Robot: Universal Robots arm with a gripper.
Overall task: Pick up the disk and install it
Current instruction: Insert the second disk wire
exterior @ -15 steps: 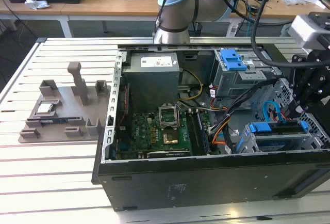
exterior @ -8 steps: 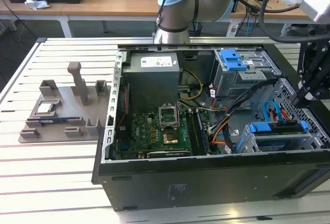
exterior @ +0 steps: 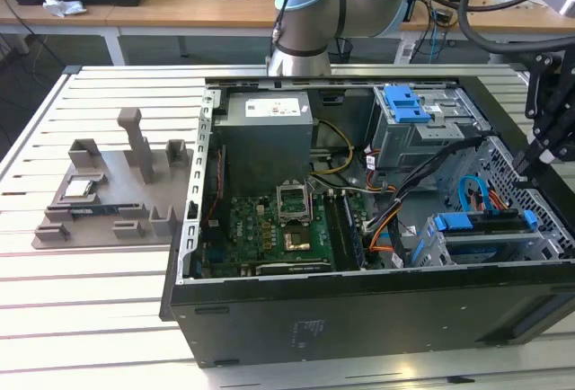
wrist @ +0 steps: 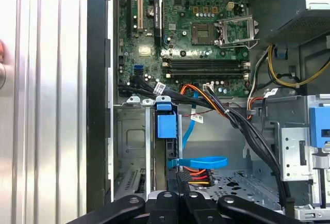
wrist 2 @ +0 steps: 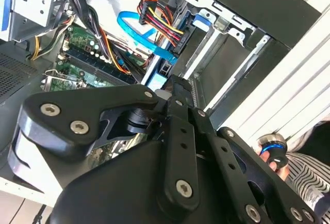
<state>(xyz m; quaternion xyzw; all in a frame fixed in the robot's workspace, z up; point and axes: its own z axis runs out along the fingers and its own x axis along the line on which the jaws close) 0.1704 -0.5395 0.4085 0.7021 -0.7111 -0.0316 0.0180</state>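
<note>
We find the disk (exterior: 485,226) seated in the drive cage (exterior: 431,246) at the front corner of the open computer case (exterior: 359,318), on the exterior view's right, its blue frame showing; in the first wrist view the disk (wrist: 167,131) stands edge-on in its slot; the gripper (wrist: 172,195) hangs just above it, beside the blue data cable (wrist: 198,161); finger state: we cannot tell; motherboard (exterior: 269,228) lies exposed.

A slatted white table (exterior: 54,255) stands before a wooden bench (exterior: 180,8) strewn with cables.
</note>
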